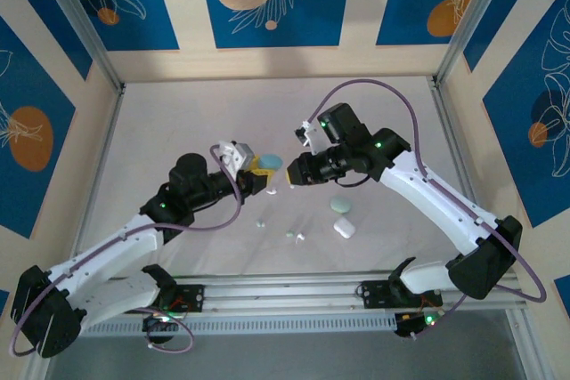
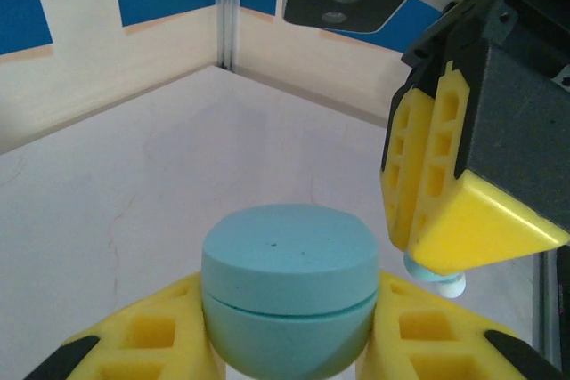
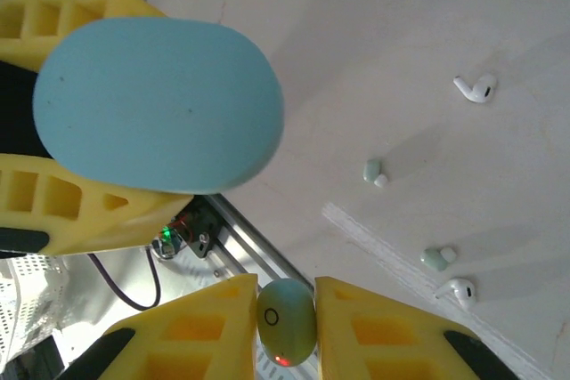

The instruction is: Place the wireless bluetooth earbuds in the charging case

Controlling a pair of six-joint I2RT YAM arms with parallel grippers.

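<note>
Hanging just right of the pale blue charging case (image 2: 287, 260), which is clamped by the left gripper (image 2: 287, 335) with its lid seemingly shut, one pale earbud (image 3: 287, 319) is pinched lengthwise between the narrowed fingers of the right gripper (image 1: 294, 171).

White-black arms (image 1: 98, 260), yellow fingers (image 2: 445, 175), purple cables (image 1: 374, 84)

Three cases (image 1: 267, 164) (image 1: 340, 206) (image 1: 345, 229) and five earbuds (image 3: 475, 88) (image 3: 459, 289) (image 3: 375, 171) (image 3: 436, 258) (image 3: 285, 318): two white, two green, one of unclear tint.
</note>
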